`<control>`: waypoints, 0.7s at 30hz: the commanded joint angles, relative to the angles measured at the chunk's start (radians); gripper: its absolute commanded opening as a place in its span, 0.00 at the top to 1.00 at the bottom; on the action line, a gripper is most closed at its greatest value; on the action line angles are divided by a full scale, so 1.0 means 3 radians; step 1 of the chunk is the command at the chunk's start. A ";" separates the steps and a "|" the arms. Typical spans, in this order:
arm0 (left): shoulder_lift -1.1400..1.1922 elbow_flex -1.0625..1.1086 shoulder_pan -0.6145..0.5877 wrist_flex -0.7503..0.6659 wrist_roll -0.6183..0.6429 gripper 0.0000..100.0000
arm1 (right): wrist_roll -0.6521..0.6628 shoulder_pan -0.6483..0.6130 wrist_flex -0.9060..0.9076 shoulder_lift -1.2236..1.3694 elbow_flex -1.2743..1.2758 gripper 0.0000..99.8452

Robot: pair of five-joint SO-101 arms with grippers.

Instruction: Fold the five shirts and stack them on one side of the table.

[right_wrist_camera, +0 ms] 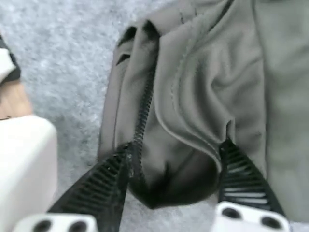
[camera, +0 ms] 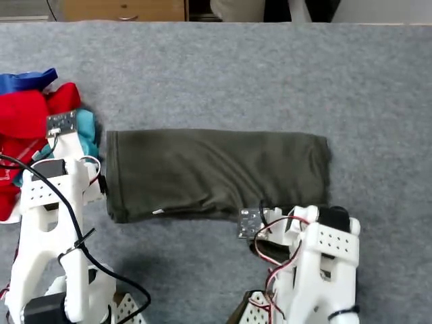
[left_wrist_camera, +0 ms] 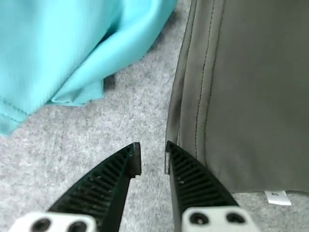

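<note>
On grey felt table, olive shirt flat, wooden drawer behind

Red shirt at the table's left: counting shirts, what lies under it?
Teal fabric pokes out from under the crumpled red shirt, blue cloth at its far side. Anything more beneath is hidden by red fabric and the white arm.

A dark olive shirt lies folded into 1 long band across the middle of the grey table, the left arm at its end beside a heap of red, blue and teal shirts, the right arm at its near edge.
</note>
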 commanded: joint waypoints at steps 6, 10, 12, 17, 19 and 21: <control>-0.0084 -0.0051 -0.0026 -0.0051 -0.0092 0.90 | 0.0061 -0.0013 -0.0072 0.0841 -0.0084 0.83; -0.0090 -0.0051 -0.0026 -0.0051 -0.0092 0.90 | 0.0036 0.0008 -0.0292 0.0841 -0.0084 0.87; -0.0095 -0.0051 -0.0026 -0.0051 -0.0092 0.90 | 0.0031 0.0054 -0.0409 0.0841 -0.0079 0.87; -0.0090 -0.0051 -0.0020 -0.0056 -0.0092 0.90 | 0.0031 0.0248 -0.0783 0.0841 -0.0100 0.99; -0.0079 -0.0036 -0.0010 -0.0123 -0.0092 0.90 | 0.0031 0.0274 -0.0798 0.0841 -0.0161 1.00; -0.0074 -0.0031 -0.0010 -0.0169 -0.0092 0.90 | -0.0118 0.0269 -0.0788 0.0841 -0.0304 1.00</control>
